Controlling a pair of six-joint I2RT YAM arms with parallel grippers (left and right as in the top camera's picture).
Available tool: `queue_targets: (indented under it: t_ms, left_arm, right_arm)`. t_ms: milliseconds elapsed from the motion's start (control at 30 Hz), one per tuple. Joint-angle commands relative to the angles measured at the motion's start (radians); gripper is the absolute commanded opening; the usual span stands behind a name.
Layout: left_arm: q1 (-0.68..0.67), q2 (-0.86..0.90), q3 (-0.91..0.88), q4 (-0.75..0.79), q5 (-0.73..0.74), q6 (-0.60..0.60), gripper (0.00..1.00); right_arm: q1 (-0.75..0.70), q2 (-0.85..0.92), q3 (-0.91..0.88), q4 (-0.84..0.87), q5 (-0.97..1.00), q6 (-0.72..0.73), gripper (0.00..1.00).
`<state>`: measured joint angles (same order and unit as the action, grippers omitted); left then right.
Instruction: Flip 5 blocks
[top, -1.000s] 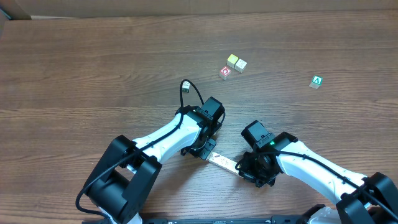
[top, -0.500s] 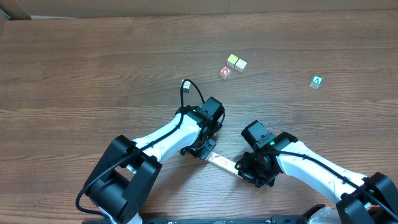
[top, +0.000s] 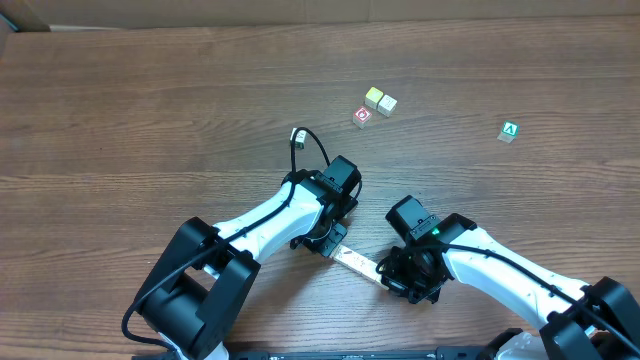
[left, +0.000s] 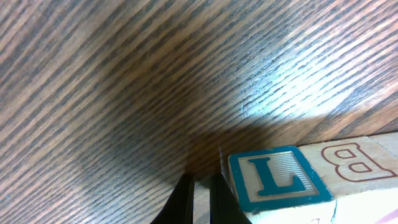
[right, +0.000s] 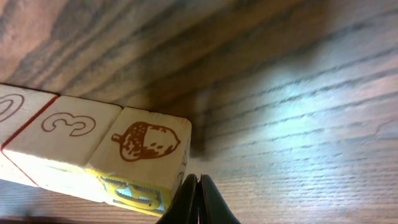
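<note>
A short row of pale wooden blocks (top: 356, 262) lies end to end on the table between my two grippers. In the left wrist view its near end is a block with a blue-framed L (left: 277, 177), then one with a red B (left: 354, 158). My left gripper (left: 202, 199) is shut on nothing, its tips on the table just left of the L block. From the right wrist, the end block bears a brown acorn (right: 146, 140), then a 3 (right: 65, 127). My right gripper (right: 198, 202) is shut and empty, its tips against the acorn block's lower corner.
Further back stand a yellow-topped cube (top: 374, 97), a cream cube (top: 387, 104) touching it, and a red-framed cube (top: 362, 117). A cube with a green A (top: 509, 131) sits alone at the right. Both arms crowd the near middle of the wooden table (top: 150, 120).
The right gripper has edged slightly left against the end of the row. The left arm has not visibly moved.
</note>
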<state>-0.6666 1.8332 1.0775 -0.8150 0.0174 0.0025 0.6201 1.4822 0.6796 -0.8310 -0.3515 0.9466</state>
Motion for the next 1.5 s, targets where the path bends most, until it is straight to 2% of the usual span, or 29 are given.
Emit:
queue_targets:
  t_ms: [0,1467]
  left_arm:
    - [-0.001,0.013,-0.011,0.0,0.002,-0.01,0.04]
    - [-0.001,0.013,-0.011,0.015,0.001,0.047,0.04]
  right_arm:
    - [0.03,0.002,-0.007,0.008,-0.009,0.051,0.05]
    - [0.071,0.002,-0.007,0.018,-0.042,0.154,0.04]
